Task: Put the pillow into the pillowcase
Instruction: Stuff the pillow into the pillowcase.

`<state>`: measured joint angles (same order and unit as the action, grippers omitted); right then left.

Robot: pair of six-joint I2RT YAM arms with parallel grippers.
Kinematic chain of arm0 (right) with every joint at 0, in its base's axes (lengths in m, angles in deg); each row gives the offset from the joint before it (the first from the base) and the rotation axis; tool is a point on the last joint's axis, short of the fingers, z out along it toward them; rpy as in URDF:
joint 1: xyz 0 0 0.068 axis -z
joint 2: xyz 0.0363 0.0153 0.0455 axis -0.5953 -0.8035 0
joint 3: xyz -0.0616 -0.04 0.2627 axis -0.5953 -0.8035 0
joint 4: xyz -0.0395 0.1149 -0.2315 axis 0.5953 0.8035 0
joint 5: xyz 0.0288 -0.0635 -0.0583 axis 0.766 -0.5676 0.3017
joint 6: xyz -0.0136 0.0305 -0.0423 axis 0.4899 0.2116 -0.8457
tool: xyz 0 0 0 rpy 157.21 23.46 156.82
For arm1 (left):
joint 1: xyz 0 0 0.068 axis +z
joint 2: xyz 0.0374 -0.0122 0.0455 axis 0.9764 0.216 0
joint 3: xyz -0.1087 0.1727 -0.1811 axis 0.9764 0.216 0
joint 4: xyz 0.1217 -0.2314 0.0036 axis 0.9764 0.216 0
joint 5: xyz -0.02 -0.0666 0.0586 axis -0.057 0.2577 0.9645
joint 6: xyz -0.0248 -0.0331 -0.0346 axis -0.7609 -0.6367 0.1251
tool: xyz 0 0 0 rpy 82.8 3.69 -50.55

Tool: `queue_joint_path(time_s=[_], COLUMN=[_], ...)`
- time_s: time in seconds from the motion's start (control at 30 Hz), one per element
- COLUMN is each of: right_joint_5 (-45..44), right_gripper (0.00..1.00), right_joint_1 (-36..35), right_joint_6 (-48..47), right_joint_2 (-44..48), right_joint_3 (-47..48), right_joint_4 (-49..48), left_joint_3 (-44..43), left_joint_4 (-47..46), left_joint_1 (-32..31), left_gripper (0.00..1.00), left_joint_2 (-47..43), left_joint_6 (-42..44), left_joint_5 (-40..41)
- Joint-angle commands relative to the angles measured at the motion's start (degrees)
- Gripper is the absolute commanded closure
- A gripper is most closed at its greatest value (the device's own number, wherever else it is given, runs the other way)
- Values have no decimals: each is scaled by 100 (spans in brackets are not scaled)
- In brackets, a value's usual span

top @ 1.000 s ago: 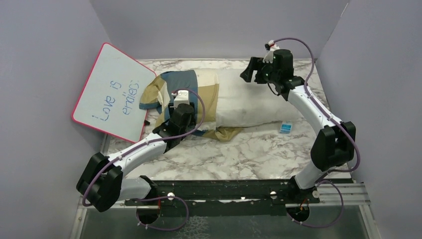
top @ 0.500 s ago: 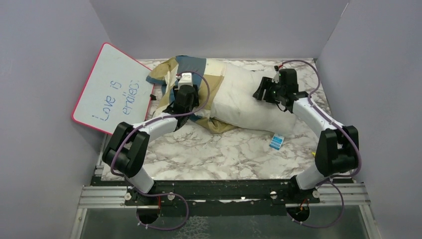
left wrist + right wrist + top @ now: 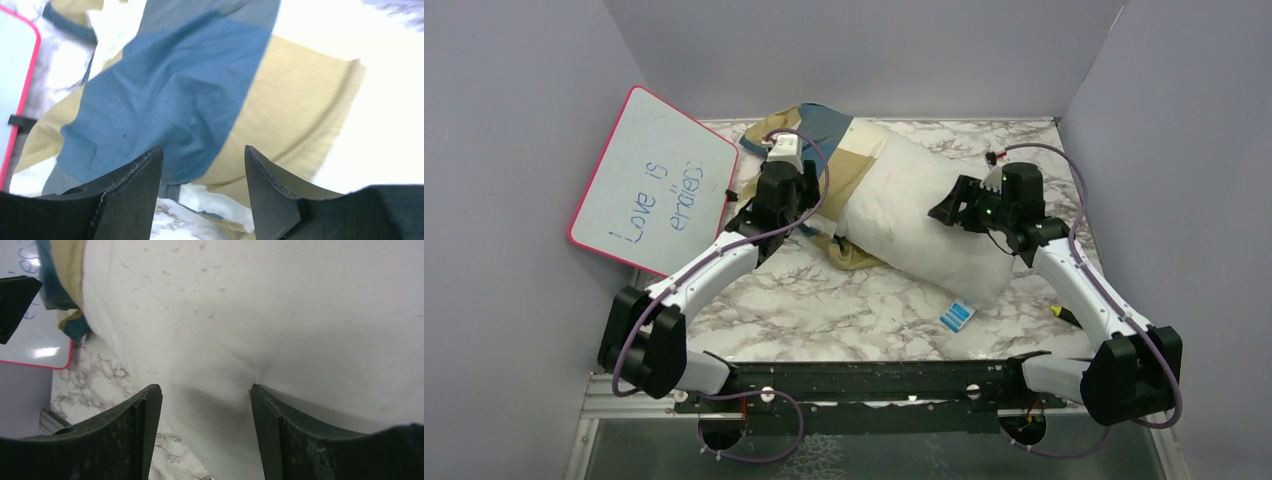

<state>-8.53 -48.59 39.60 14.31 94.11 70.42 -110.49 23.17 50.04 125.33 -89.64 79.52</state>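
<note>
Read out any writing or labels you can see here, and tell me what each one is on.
"Love is": blue handwriting on the whiteboard, top line.
Second whiteboard line: starts like "end", the rest is unclear.
Blue tag at the corner of the pillow: print too small to read.

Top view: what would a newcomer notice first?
The white pillow lies diagonally across the middle, its far-left end inside the blue-and-tan checked pillowcase. A pink-rimmed whiteboard with handwriting stands at the left. The left hand is open at the pillowcase, the right hand against the pillow.
</note>
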Motion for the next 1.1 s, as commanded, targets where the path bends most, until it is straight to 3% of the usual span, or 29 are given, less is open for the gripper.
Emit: queue_joint_path(time_s=[0.0, 0.33, 0.67, 0.9, 1.07], right_joint_5=[685, 1070, 1566, 1598, 1526], right_gripper=[29, 30, 39, 44, 57], right_joint_1=[-104, -104, -112, -227, -407], right_joint_6=[231, 230, 960, 1034, 1069], right_joint_2=[226, -585, -1849, -2557, -2963], right_joint_3=[412, 1201, 1518, 1865, 2140], right_joint_4=[-47, -1477, -2482, -2584, -2687], left_joint_3=[-199, -445, -1023, -1365, -1618], left_joint_4=[10, -427, -459, -377, -327], left_joint_1=[-37, -38, -51, -93, -167], left_gripper=[38, 38, 41, 42, 45], left_joint_2=[-663, -660, 104, 630, 944], left_joint_6=[92, 613, 541, 626, 730], left_joint_5=[-856, -2238, -2557, -2643, -2616])
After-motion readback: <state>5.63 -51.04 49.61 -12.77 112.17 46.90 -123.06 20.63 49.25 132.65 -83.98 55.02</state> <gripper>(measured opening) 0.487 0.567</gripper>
